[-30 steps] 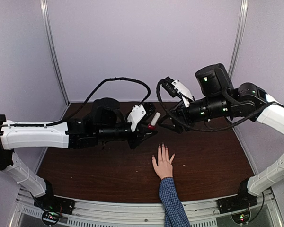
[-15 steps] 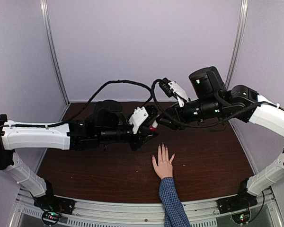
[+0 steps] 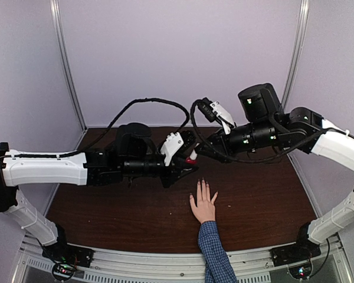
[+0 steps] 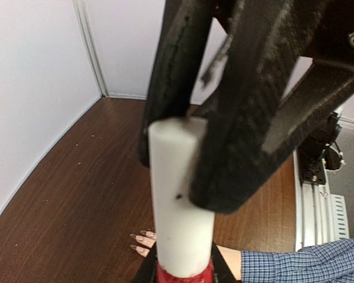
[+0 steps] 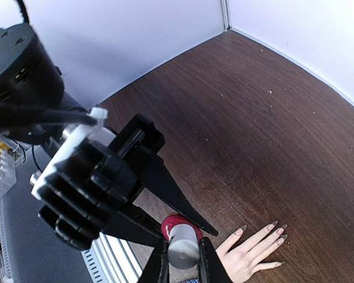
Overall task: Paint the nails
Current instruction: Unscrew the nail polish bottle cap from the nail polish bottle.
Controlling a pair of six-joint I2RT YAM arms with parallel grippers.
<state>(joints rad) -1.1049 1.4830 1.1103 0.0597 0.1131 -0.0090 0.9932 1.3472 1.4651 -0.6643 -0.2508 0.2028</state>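
Holding the polish bottle above the table, the left gripper is clamped on the red body, leaving the white cap clear. The right gripper meets it from the opposite side, its two fingers set on either side of the cap and apparently pressing it; judged purpose is to unscrew the cap, which should carry the brush, while the left arm braces the bottle. The hand lies flat, palm down, fingers spread, just below and beside the bottle, blue checked sleeve trailing to the near edge. The nails appear dark at the fingertips; colour cannot be confirmed. Judgement: painting has not started in this pass.
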